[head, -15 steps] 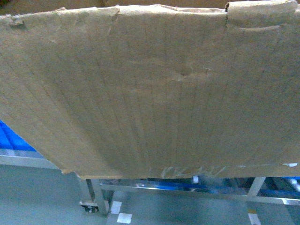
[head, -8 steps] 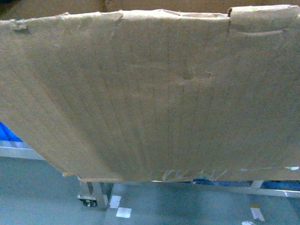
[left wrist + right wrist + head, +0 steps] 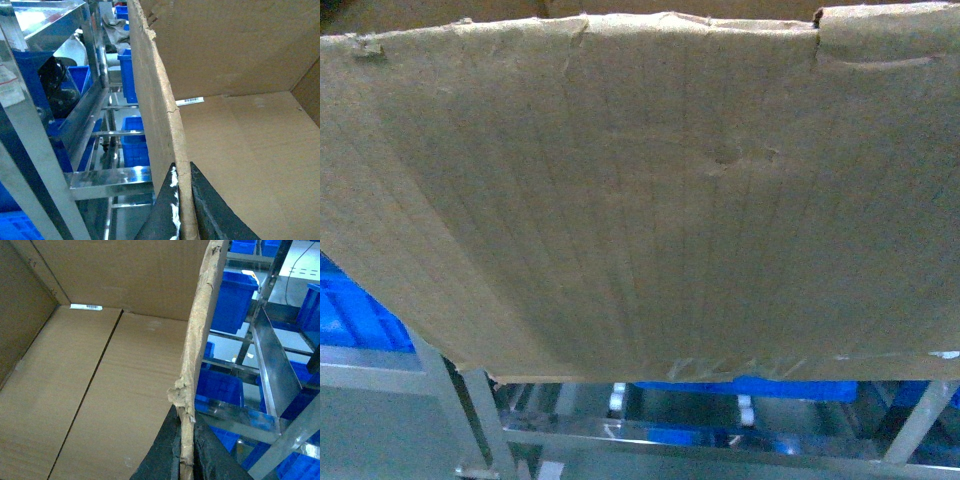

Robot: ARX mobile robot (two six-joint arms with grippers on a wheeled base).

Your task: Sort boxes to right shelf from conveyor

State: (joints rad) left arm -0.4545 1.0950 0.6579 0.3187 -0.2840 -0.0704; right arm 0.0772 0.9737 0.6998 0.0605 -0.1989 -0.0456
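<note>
A large brown cardboard box (image 3: 650,200) with a ragged top edge fills almost the whole head view, held up off the ground. My left gripper (image 3: 181,172) is shut on its left wall, one finger inside and one outside. My right gripper (image 3: 186,422) is shut on the torn right wall in the same way. The box is empty inside; a white sticker strip (image 3: 190,100) lies at the foot of its far wall. The steel right shelf (image 3: 720,435) with white roller wheels shows just below and behind the box. The conveyor is out of view.
Blue plastic crates (image 3: 355,315) sit on the shelf tiers left of and under the box. Steel shelf posts (image 3: 30,150) stand close beside the left wall, and a slanted steel rail (image 3: 270,360) with more blue crates (image 3: 232,295) is near the right wall.
The shelf has come closer in the head view: the floor's white marks have mostly dropped out of sight, and rollers and a blue crate now show under the box. Both grips are unchanged.
</note>
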